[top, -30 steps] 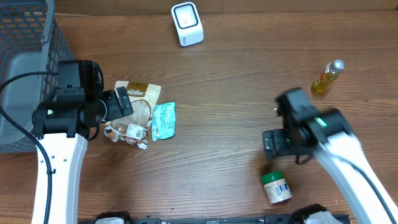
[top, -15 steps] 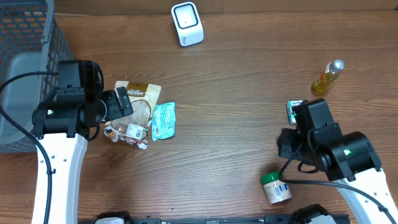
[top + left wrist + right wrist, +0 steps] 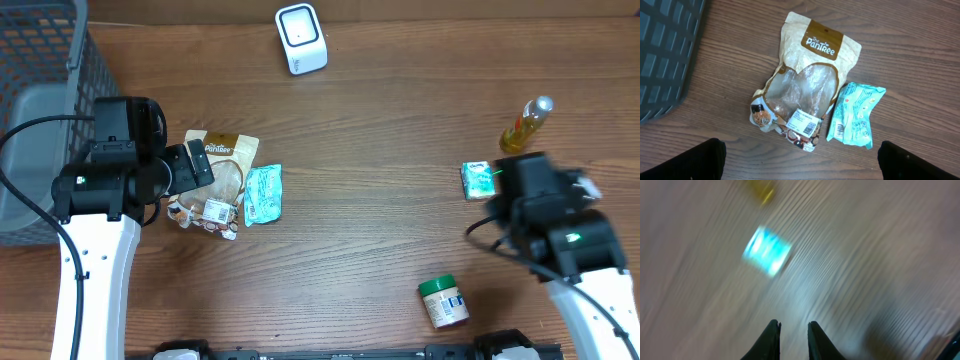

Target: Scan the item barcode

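Snack pouch (image 3: 807,82) lies flat on the bench (image 3: 380,220), on its left part, directly under the left end effector (image 3: 800,162). This end effector hangs above it with its two fingers spread wide and holds nothing. In the left wrist view the finger tips show only at the two lower corners, and the lower end of the pouch sits between them but does not touch them.

The long axis of the pouch runs from its brown header, which points away from the robot, to the crumpled end near the robot, with a slight tilt. The printed front faces up. A white label with a barcode sits on the near end and also faces up.

A teal packet (image 3: 855,115) lies just beside the pouch on its right, about parallel to it, and their edges meet. A grey basket (image 3: 40,100) stands to the left.

The white scanner (image 3: 301,38) stands at the far edge, well apart from the pouch.

The right end effector (image 3: 792,337) is far away over the right side. Its fingers are almost together and empty, though this view is blurred. A small green box (image 3: 478,178) lies on the bench near it, apart from the fingers.
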{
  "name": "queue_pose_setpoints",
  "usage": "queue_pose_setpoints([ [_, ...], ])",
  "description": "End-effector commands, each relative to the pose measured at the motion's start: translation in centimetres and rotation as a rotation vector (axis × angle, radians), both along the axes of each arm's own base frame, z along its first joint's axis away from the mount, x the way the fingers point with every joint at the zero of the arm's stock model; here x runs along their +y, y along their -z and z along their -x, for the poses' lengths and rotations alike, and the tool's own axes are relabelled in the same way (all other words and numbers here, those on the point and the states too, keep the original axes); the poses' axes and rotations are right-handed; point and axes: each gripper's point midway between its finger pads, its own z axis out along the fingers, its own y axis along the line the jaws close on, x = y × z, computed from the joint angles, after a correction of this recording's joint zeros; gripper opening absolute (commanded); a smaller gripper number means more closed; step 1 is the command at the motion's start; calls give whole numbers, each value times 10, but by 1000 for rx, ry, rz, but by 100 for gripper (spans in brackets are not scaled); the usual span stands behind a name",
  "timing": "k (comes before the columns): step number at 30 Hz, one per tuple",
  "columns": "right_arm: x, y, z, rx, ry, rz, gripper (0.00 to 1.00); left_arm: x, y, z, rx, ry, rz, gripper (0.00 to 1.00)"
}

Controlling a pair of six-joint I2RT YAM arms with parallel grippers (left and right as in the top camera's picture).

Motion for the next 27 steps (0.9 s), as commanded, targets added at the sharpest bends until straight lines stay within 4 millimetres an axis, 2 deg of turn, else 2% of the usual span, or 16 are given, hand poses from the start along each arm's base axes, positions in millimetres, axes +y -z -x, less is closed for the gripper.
queue_pose_setpoints([
  [1, -69, -13, 15, -64, 314, 95, 17, -1, -3, -2, -9, 12, -10, 100],
  [2, -82, -14, 19, -76, 373, 92, 18, -1, -3, -2, -9, 12, -10, 99],
  [3, -93, -15, 22, -90, 427, 83, 23, -1, -3, -2, -9, 12, -10, 100],
  [7, -128, -15, 40, -140, 614, 35, 66, -1, -3, -2, -9, 12, -10, 100],
  [9, -142, -16, 49, -153, 684, 41, 75, -1, -3, -2, -9, 13, -14, 100],
  [10, -150, -15, 51, -174, 720, 20, 100, -1, -11, -7, -43, 14, -12, 100],
  [15, -154, -10, 46, -196, 735, -37, 100, -20, -15, -10, -58, 60, 91, 100],
  [27, -155, -4, 43, -173, 734, -48, 100, -20, -15, -11, -59, 58, 87, 99],
])
